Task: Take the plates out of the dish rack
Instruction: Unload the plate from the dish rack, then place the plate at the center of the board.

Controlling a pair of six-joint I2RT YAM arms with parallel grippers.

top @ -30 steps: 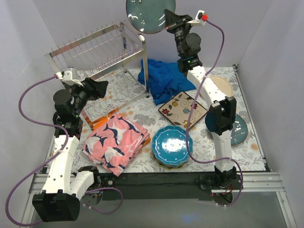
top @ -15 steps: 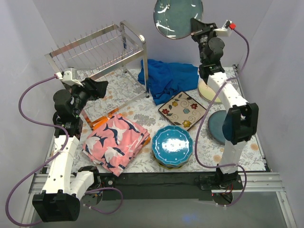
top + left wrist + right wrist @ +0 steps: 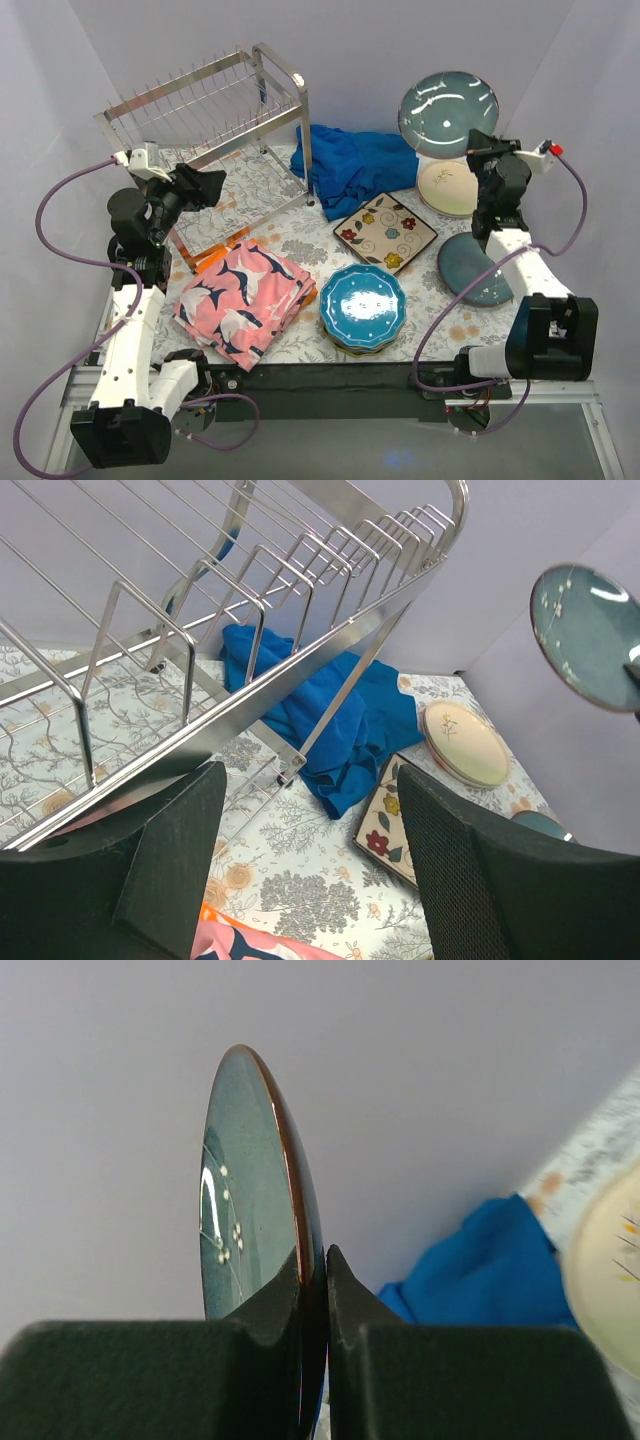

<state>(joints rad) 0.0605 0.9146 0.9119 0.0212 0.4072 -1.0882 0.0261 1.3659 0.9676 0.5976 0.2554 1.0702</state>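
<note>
The silver wire dish rack [image 3: 210, 100] stands at the back left, and no plate shows between its prongs [image 3: 250, 660]. My right gripper [image 3: 478, 150] is shut on the rim of a dark teal plate [image 3: 448, 113], held upright in the air above a round cream plate [image 3: 452, 187]; its fingers pinch the plate's edge [image 3: 250, 1190] from both sides. On the table lie a square floral plate [image 3: 386, 231], a teal dotted stack [image 3: 363, 306] and another dark teal plate [image 3: 478, 270]. My left gripper [image 3: 205, 185] hangs open and empty by the rack's front [image 3: 310, 780].
A crumpled blue cloth [image 3: 350, 165] lies right of the rack. A folded pink patterned cloth [image 3: 245, 298] sits front left, with an orange edge [image 3: 205, 262] showing beneath it. Purple walls close in on three sides.
The right arm has swung the dark teal plate rightward and down, from above the rack's right end to over the cream plate. The left arm has stayed still.
</note>
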